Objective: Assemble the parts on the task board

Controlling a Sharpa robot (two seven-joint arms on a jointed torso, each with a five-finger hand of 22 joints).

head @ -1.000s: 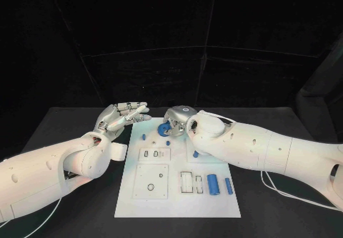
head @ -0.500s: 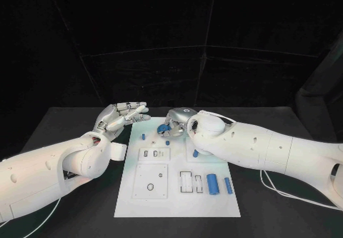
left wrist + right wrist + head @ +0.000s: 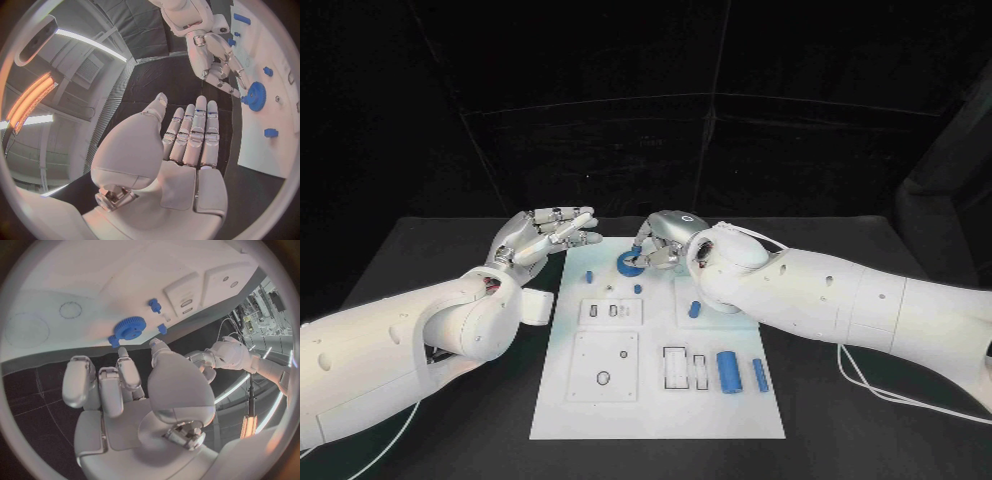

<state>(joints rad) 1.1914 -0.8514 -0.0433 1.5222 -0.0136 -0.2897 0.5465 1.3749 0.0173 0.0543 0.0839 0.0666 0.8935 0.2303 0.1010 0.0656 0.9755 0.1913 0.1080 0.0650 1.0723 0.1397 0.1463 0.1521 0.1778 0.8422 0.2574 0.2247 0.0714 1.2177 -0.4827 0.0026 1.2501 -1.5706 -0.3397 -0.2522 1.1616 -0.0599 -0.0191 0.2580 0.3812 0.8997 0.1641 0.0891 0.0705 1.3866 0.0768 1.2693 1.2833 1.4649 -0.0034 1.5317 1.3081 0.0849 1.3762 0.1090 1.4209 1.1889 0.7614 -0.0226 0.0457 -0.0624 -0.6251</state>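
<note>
Gear [image 3: 630,267] at the task board's [image 3: 574,405] far end, likely light, rigid plastic, best pinched by its toothed rim; right hand [image 3: 664,240] fingertips at it, grip unclear; left hand [image 3: 545,232] spread, holding nothing.

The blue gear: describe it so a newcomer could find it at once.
On the white rectangular task board, look to its far end, just before the right robot hand. There lies the blue toothed gear wheel, round with a centre hole, unlike the plain blue pegs nearby.

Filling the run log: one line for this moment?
left robot hand: open, off board | right robot hand: at blue gear | gear on task board
</note>
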